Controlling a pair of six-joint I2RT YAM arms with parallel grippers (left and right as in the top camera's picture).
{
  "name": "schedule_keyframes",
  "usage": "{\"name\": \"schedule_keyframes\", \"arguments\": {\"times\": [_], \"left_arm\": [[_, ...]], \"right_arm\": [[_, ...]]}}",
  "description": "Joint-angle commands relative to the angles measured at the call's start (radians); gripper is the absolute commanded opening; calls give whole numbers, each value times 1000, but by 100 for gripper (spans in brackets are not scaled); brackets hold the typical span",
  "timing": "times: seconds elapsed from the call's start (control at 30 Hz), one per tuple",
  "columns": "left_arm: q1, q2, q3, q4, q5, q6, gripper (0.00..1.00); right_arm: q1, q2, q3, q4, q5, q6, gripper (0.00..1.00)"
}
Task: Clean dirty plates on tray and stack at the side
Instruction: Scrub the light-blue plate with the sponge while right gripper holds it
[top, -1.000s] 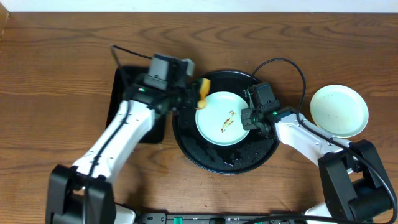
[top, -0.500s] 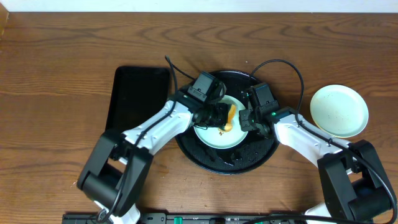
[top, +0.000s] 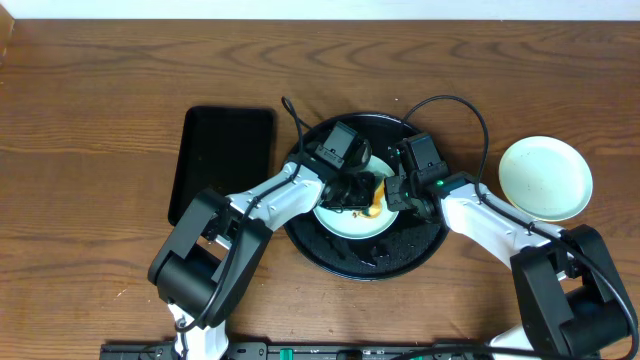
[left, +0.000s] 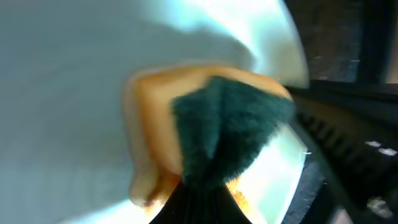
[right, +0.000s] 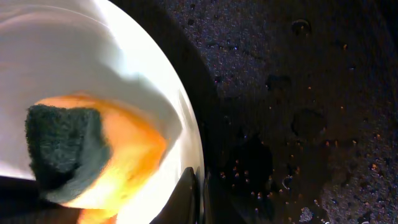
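Currently we log: left gripper (top: 364, 193) pinching sponge (top: 376, 194), pressed on aqua plate (top: 345, 222) in tray (top: 400, 256); right gripper (top: 398, 193) pinching its rim. Pale plate (top: 545, 178) already aside on counter (top: 100, 100); we judge scrubbing, stacking remain.

The left gripper (left: 194, 204) is clamped on a sponge (left: 208, 134) just ahead of its tips, orange foam with a dark green scouring face. The sponge presses against the pale aqua plate (left: 62, 93). To the claw's right lies the black tray (left: 351, 130), blurred.
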Motion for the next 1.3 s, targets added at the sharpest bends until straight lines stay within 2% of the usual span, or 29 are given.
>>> {"name": "schedule_keyframes", "arguments": {"times": [0.0, 0.07, 0.27, 0.43, 0.63, 0.97, 1.27], "left_arm": [[21, 35, -1, -92, -250, -17, 7], [41, 29, -1, -153, -329, -35, 8], [83, 10, -1, -235, -339, -28, 8], [79, -69, 5, -243, -243, 99, 7], [60, -143, 4, -224, -127, 99, 8], [-48, -137, -33, -180, -123, 95, 7], [-87, -61, -39, -156, -346, 80, 8]], "right_arm": [[16, 6, -12, -21, -25, -27, 1], [16, 6, -12, -23, -25, -27, 1], [16, 6, -12, -36, -25, -27, 1], [16, 6, -12, -42, -20, -27, 1], [16, 6, -12, -44, -20, -27, 1], [16, 6, -12, -47, -20, -27, 1], [16, 6, -12, -51, -21, -27, 1]]}}
